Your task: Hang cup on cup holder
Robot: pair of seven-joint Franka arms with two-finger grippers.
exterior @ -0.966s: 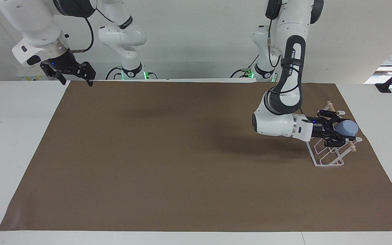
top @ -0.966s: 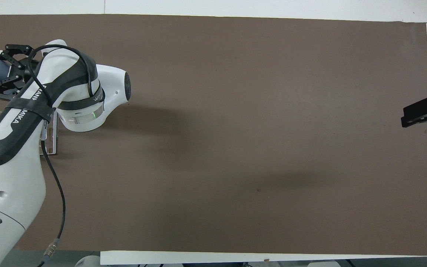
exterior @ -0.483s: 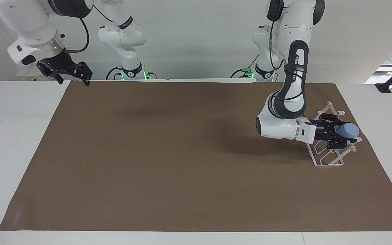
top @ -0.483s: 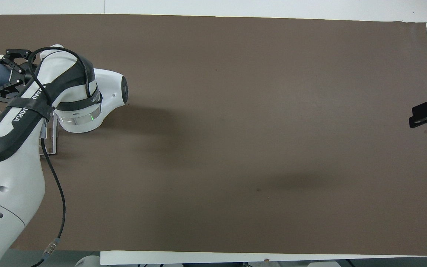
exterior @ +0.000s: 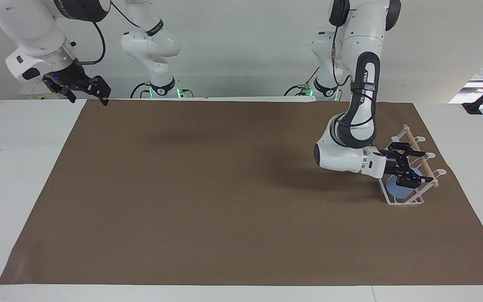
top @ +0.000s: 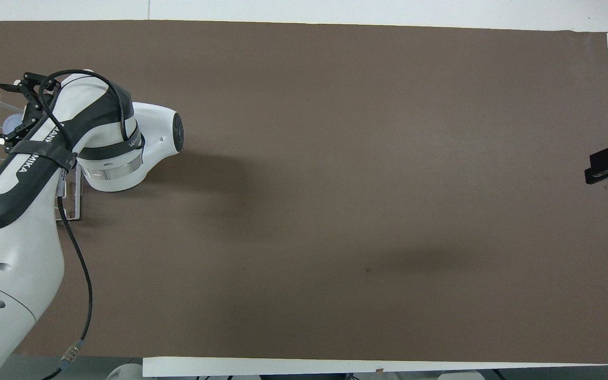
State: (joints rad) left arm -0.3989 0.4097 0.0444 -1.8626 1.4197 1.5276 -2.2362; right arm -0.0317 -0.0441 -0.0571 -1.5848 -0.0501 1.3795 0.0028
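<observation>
The left gripper [exterior: 414,167] stands open, holding nothing, right over the cup holder [exterior: 409,200]. The cup [exterior: 396,188] sits just beneath it inside the rack. The right gripper [exterior: 85,93], open and empty, waits well apart.

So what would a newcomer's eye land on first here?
The left arm, bent low over the brown mat, with its left gripper at the white wire cup holder near that arm's end of the table. Next, the blue cup sitting inside the holder, below the open fingers. The right gripper waits raised at the other end.
</observation>
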